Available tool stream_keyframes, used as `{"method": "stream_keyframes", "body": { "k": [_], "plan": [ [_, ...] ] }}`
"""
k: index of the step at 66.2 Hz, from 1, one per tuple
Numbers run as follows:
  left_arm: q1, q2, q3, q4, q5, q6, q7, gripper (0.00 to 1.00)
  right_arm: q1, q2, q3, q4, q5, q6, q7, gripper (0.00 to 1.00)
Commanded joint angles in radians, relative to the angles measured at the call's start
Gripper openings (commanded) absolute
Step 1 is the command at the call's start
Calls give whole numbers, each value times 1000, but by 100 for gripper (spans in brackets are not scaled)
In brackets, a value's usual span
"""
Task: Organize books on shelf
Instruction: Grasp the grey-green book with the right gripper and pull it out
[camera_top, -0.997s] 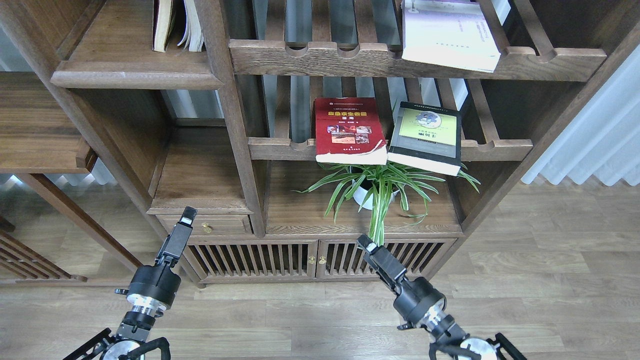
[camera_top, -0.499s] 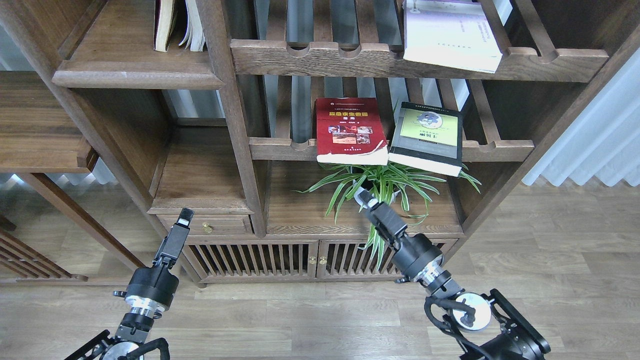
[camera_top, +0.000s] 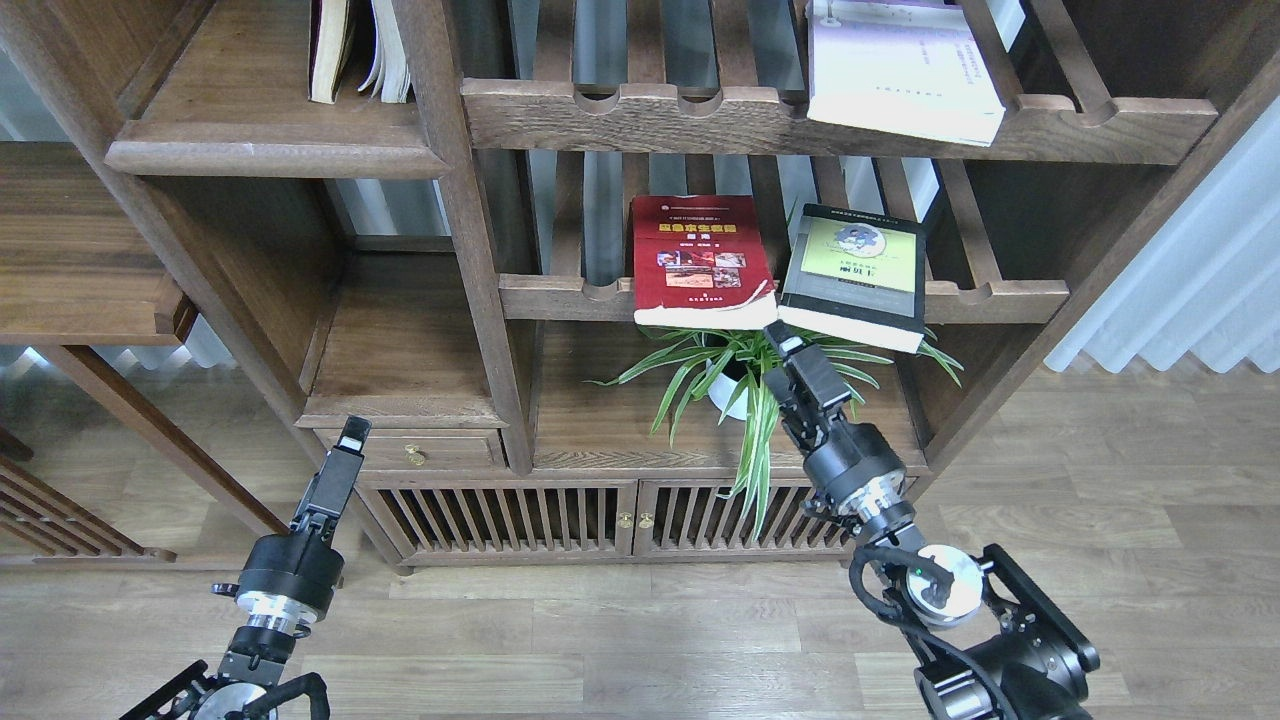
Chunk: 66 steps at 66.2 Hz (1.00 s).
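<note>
The red book and the black-grey book lie side by side on the middle slatted rack, overhanging its front rail. The white-lavender book lies on the upper slatted rack, at the right. The solid shelf with the rounded front edge is at the upper left. My right gripper is raised in front of the plant, its tip just below the gap between the red and black-grey books. Its fingers cannot be told apart. My left gripper points up, low by the small drawer, holding nothing that I can see.
Some books stand near the front edge of the solid shelf. A spider plant in a white pot stands under the middle rack, around my right gripper. Below are a drawer with a brass knob and slatted cabinet doors. A white curtain hangs at the right.
My right arm has risen from in front of the cabinet doors, up and to the right through the plant's leaves, to just under the two books. My left gripper has shifted slightly left and down.
</note>
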Motion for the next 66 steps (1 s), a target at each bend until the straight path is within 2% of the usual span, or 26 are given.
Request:
{"method": "stream_keyframes", "body": {
  "k": [1, 19, 26, 43, 49, 50, 54, 59, 60, 63, 64, 66],
  "plan": [
    [0, 2, -13, 0, 0, 0, 0, 100, 1, 0, 14, -25, 0, -13, 7, 99],
    [15, 2, -15, 0, 0, 0, 0, 100, 27, 0, 75, -34, 43, -19, 9, 95],
    [15, 2, -15, 0, 0, 0, 0, 100, 52, 0, 75, -34, 84, -32, 10, 90],
    [15, 2, -20, 0, 0, 0, 0, 100, 84, 0, 75, -34, 92, -120, 10, 85],
    [15, 2, -20, 0, 0, 0, 0, 100, 96, 0, 75, -32, 92, -172, 10, 80],
    [15, 2, -20, 0, 0, 0, 0, 100, 102, 0, 75, -34, 92, -209, 19, 79],
    [17, 1, -20, 0, 0, 0, 0, 100, 107, 0, 75, -32, 92, -233, 36, 77],
    [17, 1, -20, 0, 0, 0, 0, 100, 107, 0, 76, -31, 93, -241, 50, 67],
    [17, 1, -20, 0, 0, 0, 0, 100, 107, 0, 78, -31, 93, -240, 50, 59],
    [17, 1, -20, 0, 0, 0, 0, 100, 107, 0, 80, -31, 95, -238, 53, 47],
    [17, -1, -20, 0, 0, 0, 0, 100, 107, 0, 86, -31, 95, -232, 55, 35],
    [15, -1, -20, 0, 0, 0, 0, 100, 106, 0, 95, -28, 98, -227, 56, 23]
  ]
}}
